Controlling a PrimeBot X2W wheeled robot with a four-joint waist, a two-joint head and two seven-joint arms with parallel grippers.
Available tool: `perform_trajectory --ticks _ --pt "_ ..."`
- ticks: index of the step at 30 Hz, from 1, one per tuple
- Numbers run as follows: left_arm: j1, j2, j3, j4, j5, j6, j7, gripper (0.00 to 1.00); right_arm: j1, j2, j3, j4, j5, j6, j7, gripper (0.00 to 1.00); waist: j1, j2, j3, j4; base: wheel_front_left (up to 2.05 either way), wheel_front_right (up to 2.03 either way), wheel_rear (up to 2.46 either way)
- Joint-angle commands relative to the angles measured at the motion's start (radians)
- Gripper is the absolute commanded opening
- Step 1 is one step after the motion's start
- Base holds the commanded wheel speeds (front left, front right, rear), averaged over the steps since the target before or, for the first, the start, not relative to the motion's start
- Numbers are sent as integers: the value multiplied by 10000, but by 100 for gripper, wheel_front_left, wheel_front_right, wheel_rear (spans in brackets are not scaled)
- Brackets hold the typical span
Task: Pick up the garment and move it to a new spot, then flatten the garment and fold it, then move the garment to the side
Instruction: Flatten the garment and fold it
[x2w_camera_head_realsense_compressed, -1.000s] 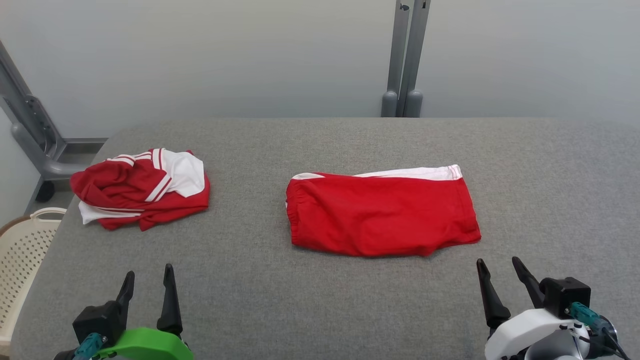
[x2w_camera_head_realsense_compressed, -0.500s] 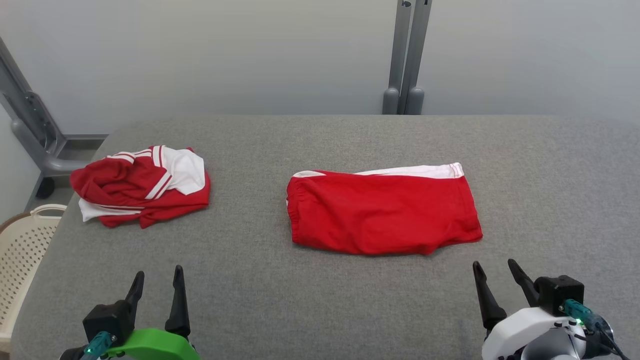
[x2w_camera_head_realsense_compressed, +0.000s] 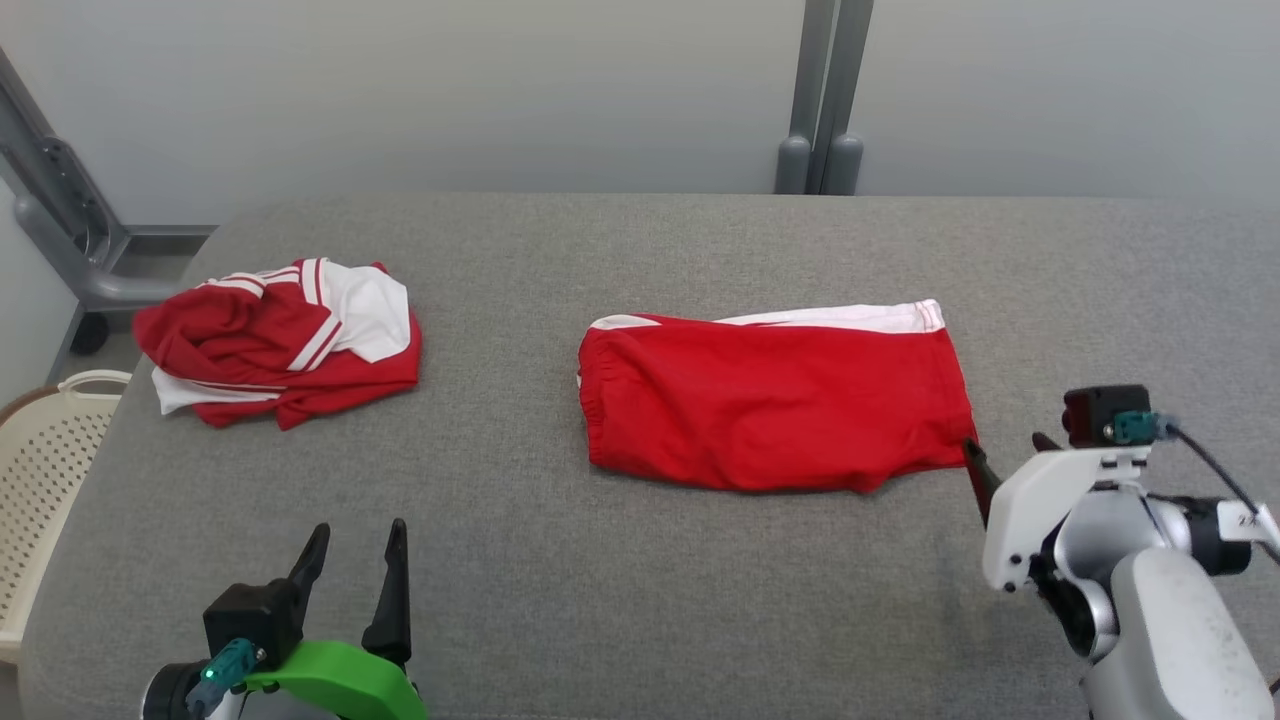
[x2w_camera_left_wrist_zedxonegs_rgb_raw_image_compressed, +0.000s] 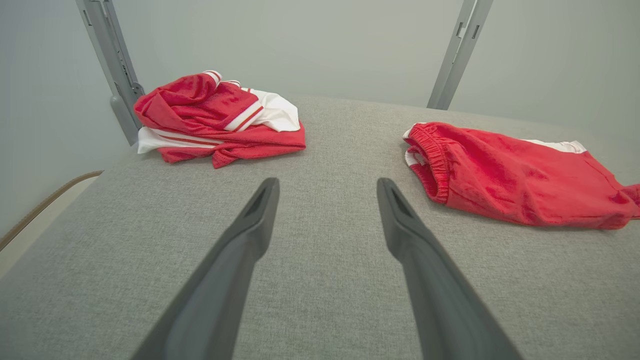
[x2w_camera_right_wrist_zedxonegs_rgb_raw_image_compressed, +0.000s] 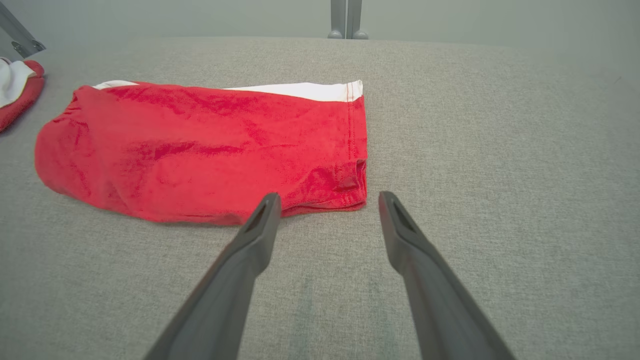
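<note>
The garment (x2w_camera_head_realsense_compressed: 775, 400), red shorts with a white side stripe, lies folded flat in the middle of the grey table (x2w_camera_head_realsense_compressed: 640, 580). It also shows in the left wrist view (x2w_camera_left_wrist_zedxonegs_rgb_raw_image_compressed: 515, 175) and the right wrist view (x2w_camera_right_wrist_zedxonegs_rgb_raw_image_compressed: 200, 145). My right gripper (x2w_camera_head_realsense_compressed: 1005, 445) is open, its tips just short of the shorts' near right corner, not touching it (x2w_camera_right_wrist_zedxonegs_rgb_raw_image_compressed: 325, 197). My left gripper (x2w_camera_head_realsense_compressed: 358, 530) is open over bare table at the front left, well clear of the shorts (x2w_camera_left_wrist_zedxonegs_rgb_raw_image_compressed: 325, 182).
A second red and white garment (x2w_camera_head_realsense_compressed: 285, 355) lies bunched at the table's far left (x2w_camera_left_wrist_zedxonegs_rgb_raw_image_compressed: 220, 120). A cream perforated basket (x2w_camera_head_realsense_compressed: 40, 480) stands beside the table's left edge. Grey metal posts (x2w_camera_head_realsense_compressed: 825, 100) rise behind the table.
The head camera has tilted, shifting the whole picture. My right arm has gone forward to the shorts' near right corner. My left gripper has edged slightly right.
</note>
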Motion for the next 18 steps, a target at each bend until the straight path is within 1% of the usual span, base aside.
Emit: perform_trajectory --ticks 1,2,3,6,11,13,16,18 --pt "-218 -15 -66 -53 82 -75 2 100 -561 -84 -341 198 -188 -11 630 100 0 0 254 159 0 0 0" --pt "-264 -34 -124 -58 85 -121 24 100 -863 -112 -572 309 -274 -11 979 100 0 0 356 220 0 0 0" --pt "-264 -34 -124 -58 85 -121 24 100 -863 -112 -572 309 -274 -11 979 100 0 0 356 220 0 0 0" --pt "-495 -97 -283 -87 148 -199 -27 100 -1782 -186 -1463 804 -490 -11 1803 100 0 0 675 471 0 0 0" --pt "-836 -187 -544 -91 250 -342 -69 100 -3033 -277 -2656 1820 -1007 -6 2712 100 0 0 1151 957 0 0 0" --pt "-950 -214 -627 -94 289 -373 -88 100 -3445 -339 -3088 2207 -1286 -6 2931 100 0 0 1329 1130 0 0 0" --pt "-1175 -252 -775 -115 344 -424 -88 100 -4069 -493 -3450 2892 -1876 -6 3219 100 0 0 1684 1431 0 0 0" --pt "-1265 -274 -847 -97 356 -455 -93 100 -4333 -577 -3590 3188 -2068 -6 3213 100 0 0 1839 1551 0 0 0"
